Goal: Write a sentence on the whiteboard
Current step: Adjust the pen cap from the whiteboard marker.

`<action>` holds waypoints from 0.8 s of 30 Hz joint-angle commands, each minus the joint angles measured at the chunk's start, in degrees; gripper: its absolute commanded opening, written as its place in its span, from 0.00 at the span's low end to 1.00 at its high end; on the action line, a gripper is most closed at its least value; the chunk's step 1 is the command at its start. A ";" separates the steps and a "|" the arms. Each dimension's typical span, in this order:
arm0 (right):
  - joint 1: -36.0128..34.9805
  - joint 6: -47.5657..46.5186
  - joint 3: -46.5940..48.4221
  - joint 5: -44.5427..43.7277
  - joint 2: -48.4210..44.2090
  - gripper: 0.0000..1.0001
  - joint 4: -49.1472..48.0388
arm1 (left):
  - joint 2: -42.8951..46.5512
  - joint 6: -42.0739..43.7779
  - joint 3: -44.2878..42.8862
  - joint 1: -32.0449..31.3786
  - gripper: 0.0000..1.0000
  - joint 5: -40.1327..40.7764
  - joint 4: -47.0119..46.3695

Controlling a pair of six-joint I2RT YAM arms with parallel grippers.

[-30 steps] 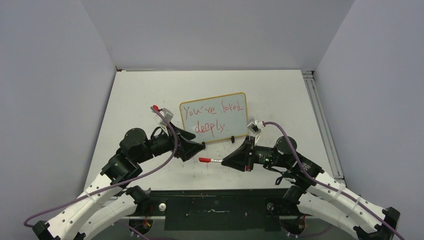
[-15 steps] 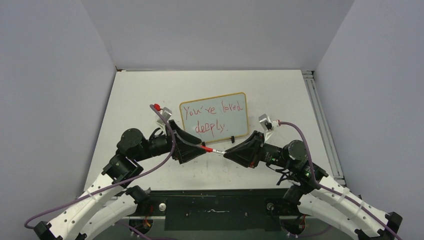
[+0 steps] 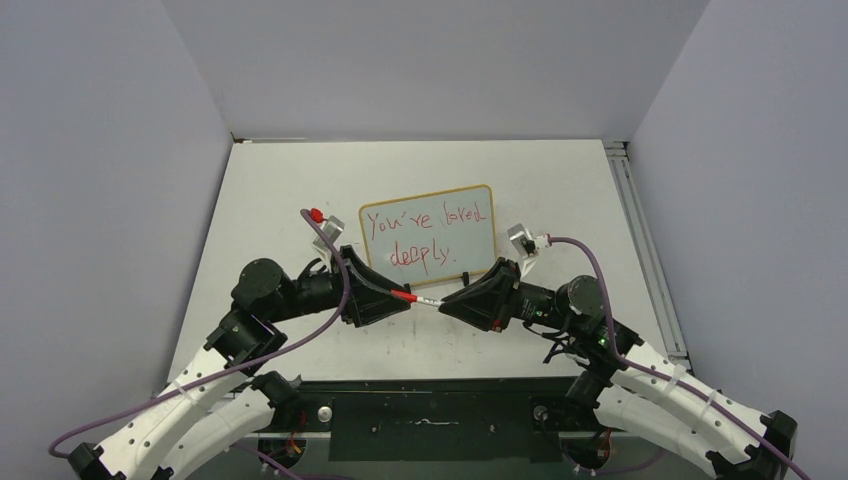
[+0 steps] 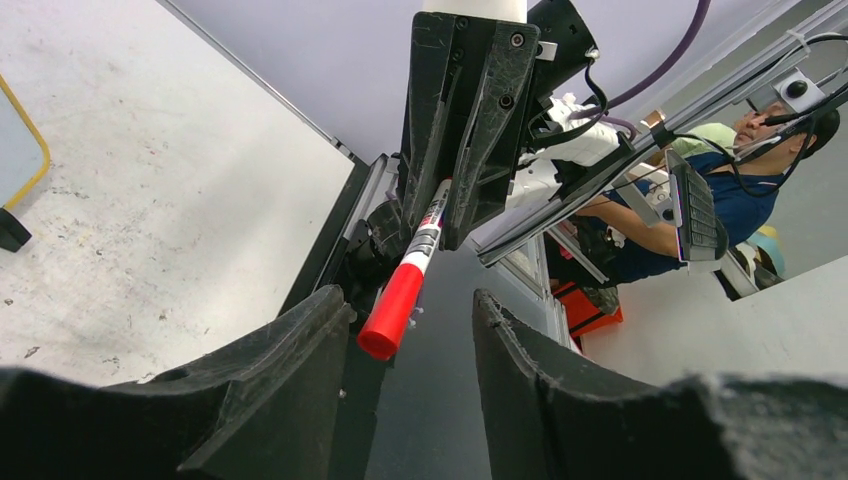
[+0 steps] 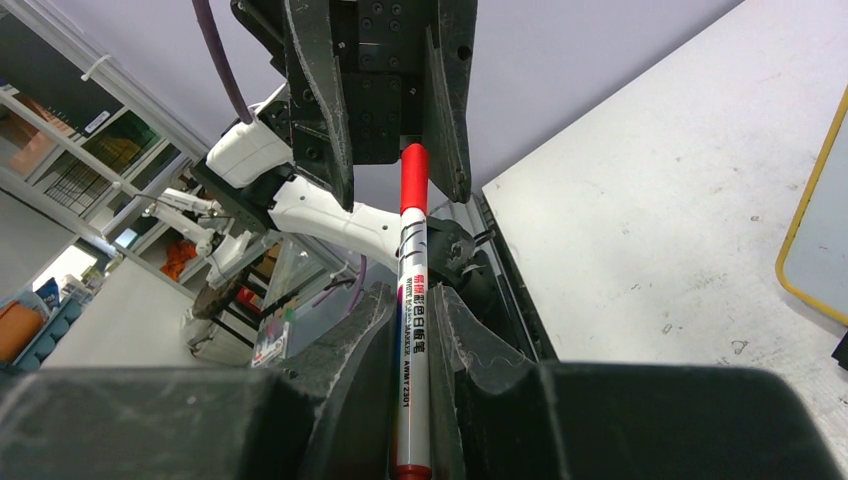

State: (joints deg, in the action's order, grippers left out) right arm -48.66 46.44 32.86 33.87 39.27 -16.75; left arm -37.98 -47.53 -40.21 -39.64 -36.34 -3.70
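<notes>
The whiteboard [image 3: 430, 235] stands at the table's middle with the red sentence [image 3: 425, 238] on it in two lines. In front of it my two grippers meet tip to tip. The right gripper [image 5: 412, 300] is shut on the silver barrel of a red-capped marker [image 5: 411, 330], which points left. Its red cap [image 4: 392, 315] lies between the fingers of my left gripper [image 4: 410, 305], which is open with a gap showing on each side of the cap. From above, the marker [image 3: 420, 298] bridges the left gripper [image 3: 400, 295] and the right gripper [image 3: 445, 303].
The board's tan frame edge [image 5: 810, 220] and a black foot [image 4: 10, 230] lie just behind the grippers. A metal rail [image 3: 640, 230] runs along the table's right side. Purple cables loop over both arms, and the black base plate [image 3: 430, 410] sits at the near edge.
My right arm carried the marker upward until its cap entered the left gripper's fingers. The left jaws have narrowed around the cap. The board has not moved.
</notes>
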 commanded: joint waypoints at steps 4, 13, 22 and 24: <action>0.47 0.41 -0.08 1.39 -0.12 0.05 -4.32 | 0.62 -0.88 -0.40 0.18 0.40 -0.79 -3.33; 0.44 0.23 -0.51 1.96 0.23 0.05 -4.20 | 0.38 -1.03 -0.57 0.19 0.22 -0.62 -3.24; 0.46 0.82 -1.17 2.13 0.46 0.05 -6.00 | 0.35 -1.40 -0.22 0.18 0.00 -1.48 -4.42; 0.43 0.98 -1.23 1.90 0.61 0.05 -6.48 | 0.51 -1.95 0.34 0.18 0.00 -2.07 -5.69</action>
State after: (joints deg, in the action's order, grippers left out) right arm -48.66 47.27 32.34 36.10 39.27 -18.81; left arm -37.87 -49.10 -40.21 -39.64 -37.32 -4.78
